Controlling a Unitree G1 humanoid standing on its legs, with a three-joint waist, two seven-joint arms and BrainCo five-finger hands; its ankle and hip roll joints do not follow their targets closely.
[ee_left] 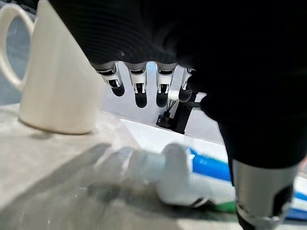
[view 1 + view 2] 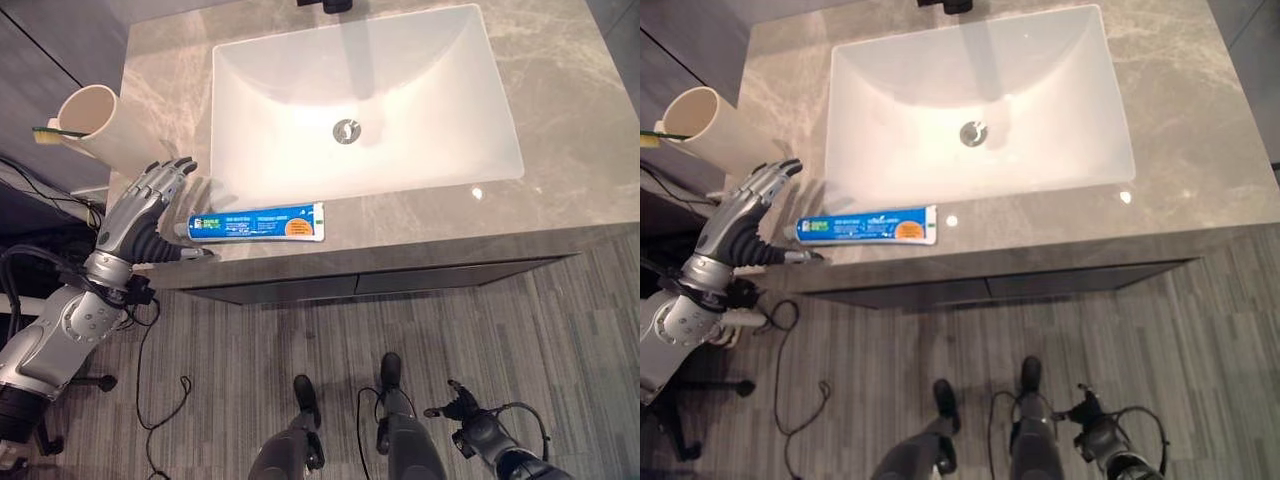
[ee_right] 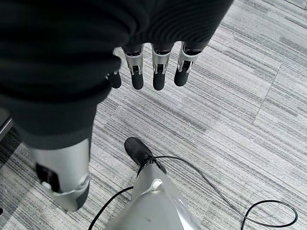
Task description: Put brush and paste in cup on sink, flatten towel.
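The left hand (image 2: pixel 150 195) is hovering over the table (image 2: pixel 560 110) at its front left corner, between the cup (image 2: pixel 95 118) and the cap end of the paste (image 2: pixel 257 222). Its fingers are hanging relaxed and spread, with the thumb lying low beside the cap, and they are gripping nothing. The wrist view shows the white cap just under the palm, but I cannot tell whether the thumb is touching it.

The brush (image 2: pixel 47 132) is sitting in the cup already, its green and yellow end poking out over the rim, so that part looks done. The paste is lying flat on the front strip of the table, just in front of the sink (image 2: pixel 350 100), cap pointing towards the hand, and it is not yet lifted. Judging by this, the paste step is just beginning: it needs grasping, carrying the short way to the cup and dropping in. No towel is visible on the table, so the flattening looks untouched, and I cannot say where the towel lies.

The right hand (image 3: pixel 144 72) is hanging idle low over the floor, fingers loosely straight and holding nothing.

Counting: one cup, one brush, one tube of paste, one sink.
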